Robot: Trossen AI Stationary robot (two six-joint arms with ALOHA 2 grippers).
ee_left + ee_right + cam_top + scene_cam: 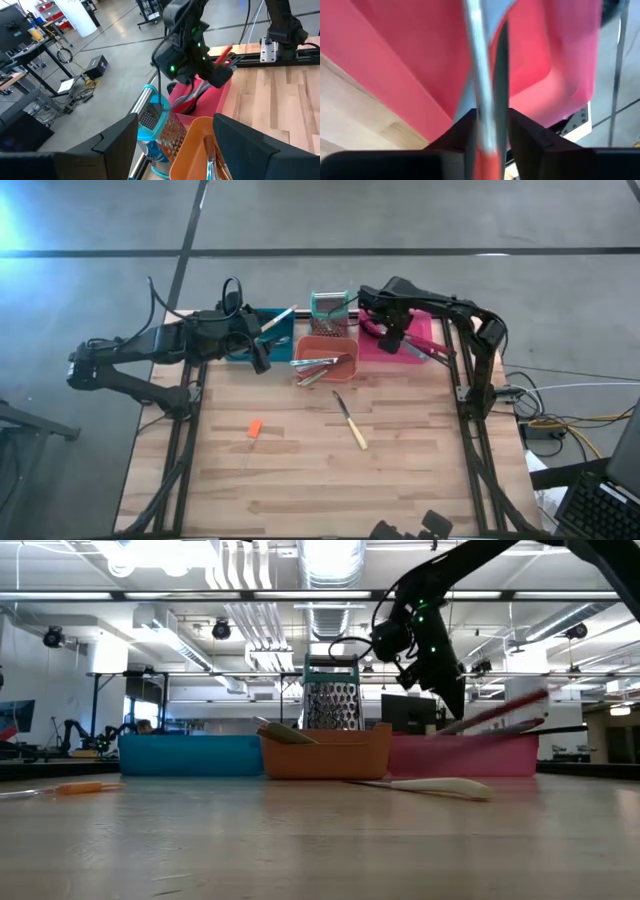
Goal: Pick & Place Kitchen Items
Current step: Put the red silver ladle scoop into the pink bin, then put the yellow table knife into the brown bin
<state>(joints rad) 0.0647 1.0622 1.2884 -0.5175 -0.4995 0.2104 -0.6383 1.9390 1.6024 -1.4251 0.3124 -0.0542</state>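
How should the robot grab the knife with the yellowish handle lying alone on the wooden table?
Probably by the cream-yellow handle of the slim knife, coming straight down from above. It lies flat on the wooden table, well apart from the orange rectangular bin, so the tool's fingers should close across the handle's narrow width.

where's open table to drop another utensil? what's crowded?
Free: the near half of the table, below the orange-handled tool and the pale-handled knife, plus the strip between those two. Crowded: the far edge, where the blue bin, orange bin, grater and pink bin sit with both arms over them.
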